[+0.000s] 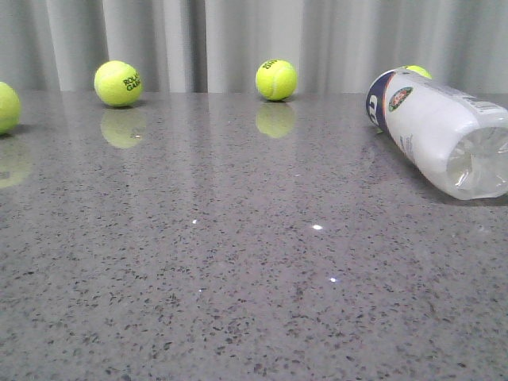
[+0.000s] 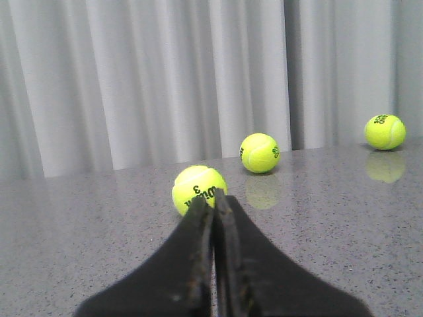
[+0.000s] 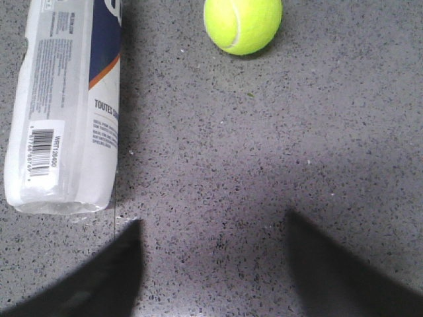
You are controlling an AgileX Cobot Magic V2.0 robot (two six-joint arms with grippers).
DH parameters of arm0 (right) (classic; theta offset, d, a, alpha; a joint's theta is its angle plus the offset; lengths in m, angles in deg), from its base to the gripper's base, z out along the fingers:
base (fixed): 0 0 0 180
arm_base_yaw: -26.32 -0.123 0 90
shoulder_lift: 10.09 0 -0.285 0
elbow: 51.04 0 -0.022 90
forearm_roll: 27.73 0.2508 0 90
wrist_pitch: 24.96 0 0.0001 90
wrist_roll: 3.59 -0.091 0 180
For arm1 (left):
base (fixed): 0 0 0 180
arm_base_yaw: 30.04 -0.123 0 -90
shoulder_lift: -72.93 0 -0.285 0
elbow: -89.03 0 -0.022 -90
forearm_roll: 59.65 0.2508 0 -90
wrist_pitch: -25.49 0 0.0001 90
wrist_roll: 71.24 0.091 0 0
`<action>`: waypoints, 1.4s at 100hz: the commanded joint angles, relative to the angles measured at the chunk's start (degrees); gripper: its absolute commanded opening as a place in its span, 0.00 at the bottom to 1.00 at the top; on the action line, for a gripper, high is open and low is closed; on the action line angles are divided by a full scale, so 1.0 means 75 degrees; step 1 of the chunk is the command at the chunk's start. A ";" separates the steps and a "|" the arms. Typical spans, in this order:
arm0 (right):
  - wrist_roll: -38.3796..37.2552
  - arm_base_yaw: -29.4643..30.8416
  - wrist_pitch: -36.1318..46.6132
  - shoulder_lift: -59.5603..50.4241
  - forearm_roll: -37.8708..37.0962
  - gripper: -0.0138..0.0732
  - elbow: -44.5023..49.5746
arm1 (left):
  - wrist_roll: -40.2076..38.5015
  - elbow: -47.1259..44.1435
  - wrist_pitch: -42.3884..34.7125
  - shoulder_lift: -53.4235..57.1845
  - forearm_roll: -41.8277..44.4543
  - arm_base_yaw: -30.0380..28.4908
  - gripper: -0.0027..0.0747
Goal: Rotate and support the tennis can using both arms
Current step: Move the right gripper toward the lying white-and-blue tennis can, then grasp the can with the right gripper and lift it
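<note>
can [image 3: 66, 105] lying beside spread right gripper [image 3: 211, 264], label reads "TOUTES" | ball [image 2: 198, 189] past pressed-together left gripper [image 2: 214, 205]

The front camera sits low, looking level across the table [image 1: 238, 302] toward the curtain [image 1: 238, 40]; the left wrist camera looks similarly level at the curtain, while the right wrist camera looks steeply down, close, sharing the tennis can [image 1: 444, 135] with the front view's right side.
</note>
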State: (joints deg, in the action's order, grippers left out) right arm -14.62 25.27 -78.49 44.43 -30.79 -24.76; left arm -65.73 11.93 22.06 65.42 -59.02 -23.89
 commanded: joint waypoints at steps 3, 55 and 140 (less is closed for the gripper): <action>0.0060 -0.0007 0.0379 -0.0004 0.0020 0.90 -0.0256 | -0.0071 -0.0346 -0.0574 0.0290 -0.0006 -0.0027 0.01; 0.1000 -0.0660 0.0963 0.2204 0.1438 0.90 -0.1598 | -0.0071 -0.0346 -0.0574 0.0290 -0.0006 -0.0027 0.01; 0.1123 -0.1345 0.1254 0.6305 0.1375 0.44 -0.3687 | -0.0071 -0.0346 -0.0574 0.0290 -0.0006 -0.0027 0.01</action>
State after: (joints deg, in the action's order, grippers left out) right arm -6.76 15.31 -69.87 94.29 -20.55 -50.71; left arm -65.73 11.93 22.06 65.42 -59.02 -23.89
